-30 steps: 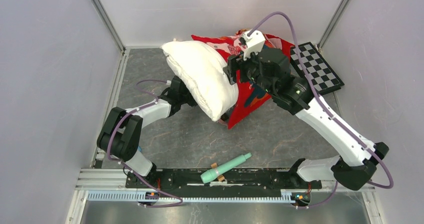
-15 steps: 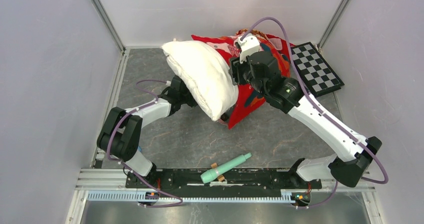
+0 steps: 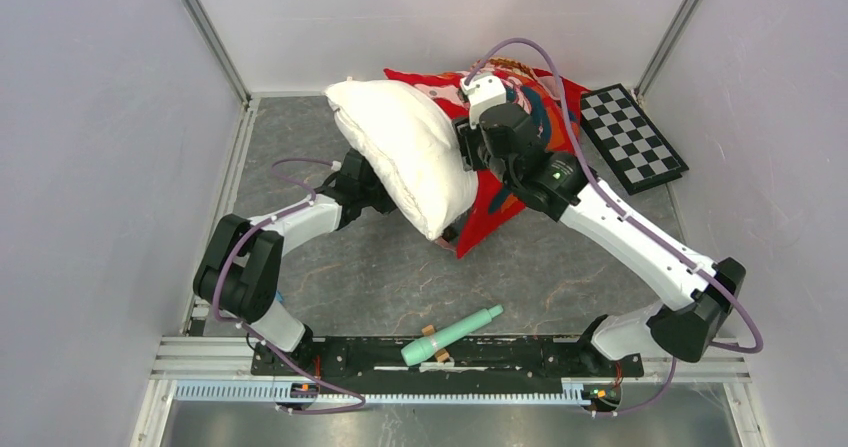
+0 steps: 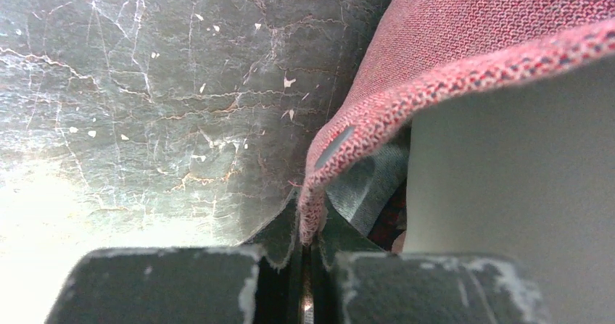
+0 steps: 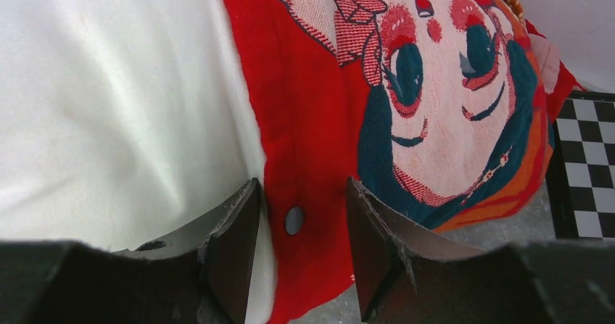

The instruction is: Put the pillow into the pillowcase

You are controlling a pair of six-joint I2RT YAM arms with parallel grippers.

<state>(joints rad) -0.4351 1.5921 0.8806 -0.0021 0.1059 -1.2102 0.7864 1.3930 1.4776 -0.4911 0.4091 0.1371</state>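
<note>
Left gripper jaws clamp red woven pillowcase hem; right gripper jaws wide, straddling edge beside white stuffed pillow.

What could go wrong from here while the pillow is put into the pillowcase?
1. The left hand pinches only a thin edge of the pinkish-red woven fabric pillowcase; a pull may slip it free.
2. The right hand is open around the case's edge by the grey snap button; closing there might also catch the puffy white stuffed pillow, blocking insertion.
</note>
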